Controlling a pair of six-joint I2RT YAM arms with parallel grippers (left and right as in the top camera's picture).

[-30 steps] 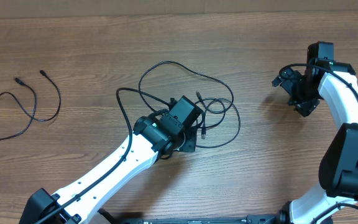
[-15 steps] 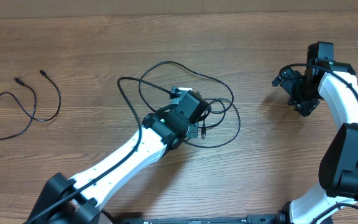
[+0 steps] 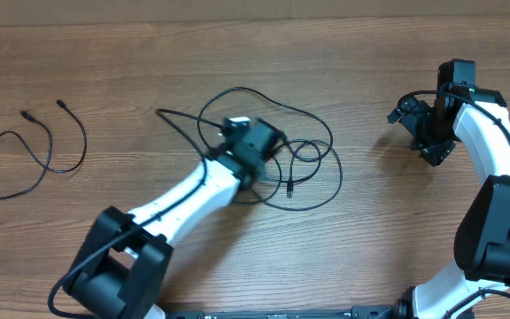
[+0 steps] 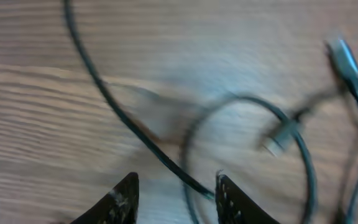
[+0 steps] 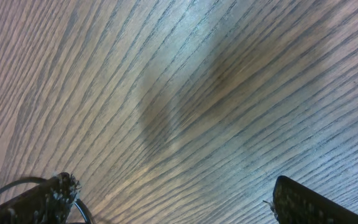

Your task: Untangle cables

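Note:
A tangle of thin black cables [image 3: 329, 133] lies in loops at the table's middle. My left gripper [image 3: 234, 127] hovers over its left part. In the left wrist view the gripper [image 4: 176, 190] is open, and one cable strand [image 4: 123, 118] runs down between the fingertips. Small plugs [image 4: 279, 138] lie by a loop to the right. Another black cable [image 3: 84, 144] lies alone at the far left. My right gripper [image 3: 412, 135] is open and empty at the right; in its wrist view [image 5: 173, 193] only bare wood lies between the fingers.
The wooden table [image 3: 388, 230] carries both arms. The white left arm [image 3: 175, 199] stretches from the front edge to the tangle. The right arm [image 3: 494, 151] stands along the right edge.
My left gripper has come down and moved to the left across the tangle. The strand at the tangle's left end has stayed in place. The right arm has not moved.

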